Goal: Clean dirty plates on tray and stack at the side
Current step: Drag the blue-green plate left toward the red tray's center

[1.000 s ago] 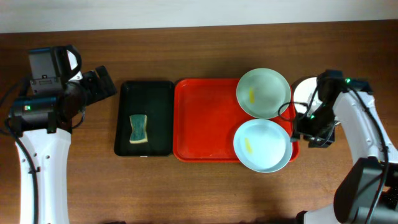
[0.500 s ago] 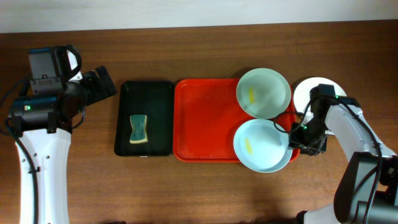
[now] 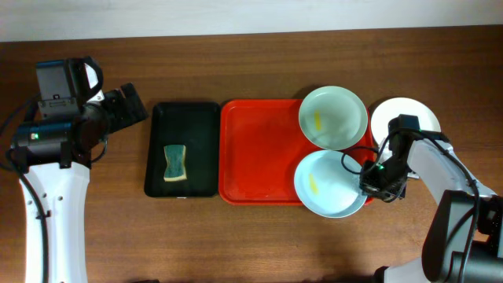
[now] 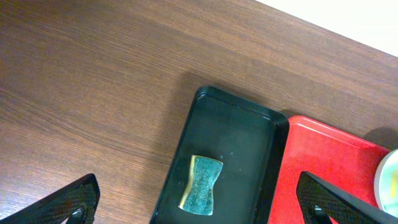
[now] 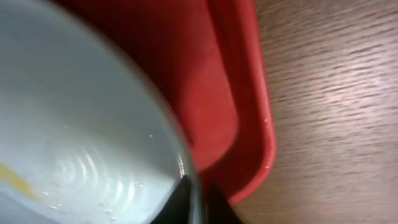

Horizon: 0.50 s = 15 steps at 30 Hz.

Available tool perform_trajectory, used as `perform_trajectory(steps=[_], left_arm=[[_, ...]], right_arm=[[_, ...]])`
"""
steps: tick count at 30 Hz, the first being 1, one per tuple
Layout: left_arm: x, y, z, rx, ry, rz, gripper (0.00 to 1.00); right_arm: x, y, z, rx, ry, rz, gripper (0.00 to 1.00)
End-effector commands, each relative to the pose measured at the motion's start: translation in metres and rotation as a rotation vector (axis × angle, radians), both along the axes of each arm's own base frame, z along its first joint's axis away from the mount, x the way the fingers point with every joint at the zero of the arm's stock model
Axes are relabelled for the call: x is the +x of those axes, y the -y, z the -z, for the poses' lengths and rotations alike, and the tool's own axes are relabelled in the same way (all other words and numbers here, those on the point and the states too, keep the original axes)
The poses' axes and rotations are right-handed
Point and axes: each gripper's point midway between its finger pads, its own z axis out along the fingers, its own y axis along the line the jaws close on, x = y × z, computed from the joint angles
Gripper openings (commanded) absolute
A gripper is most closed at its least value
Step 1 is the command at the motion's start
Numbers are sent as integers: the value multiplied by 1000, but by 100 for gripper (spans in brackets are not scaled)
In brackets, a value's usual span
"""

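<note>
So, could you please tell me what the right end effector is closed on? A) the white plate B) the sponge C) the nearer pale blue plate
C: the right wrist view shows the right end effector pinching the rim of the nearer pale blue plate.

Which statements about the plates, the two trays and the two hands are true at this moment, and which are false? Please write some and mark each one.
1. The green and yellow sponge lies in the narrow black plastic tray. True.
2. All three round plates sit on the large red plastic tray. False: the white round plate lies on the wooden table, right of that tray.
3. The right hand is shut on the rim of the front pale mint round plate. True.
4. The left hand holds the sponge. False: it is open and empty, left of the black tray.
</note>
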Motion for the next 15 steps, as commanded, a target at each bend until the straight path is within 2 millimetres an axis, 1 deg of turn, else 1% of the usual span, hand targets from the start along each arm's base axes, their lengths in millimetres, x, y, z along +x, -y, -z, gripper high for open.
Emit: perform_trajectory(steps=[1,3,5,7,11,15], left_arm=[[0,-2,1,-4,-1,-12,99],[0,-2,1,-4,-1,-12,99],[0,-2,1,-4,-1,-12,99],[0,-2,1,-4,-1,-12,99],[0,-2,1,-4,-1,-12,99],[0,-2,1,-4,-1,-12,99]], right_arm=[[3,-26,-4,148,19,-4,4],[6,-41,-10,231,35,-6,4],[9,-66,-17,328,57,-46,4],[14,-84,-21,371,85,-81,4],[34,-108,-21,368,113,0,4],[49,-125,-19,336,162,15,4]])
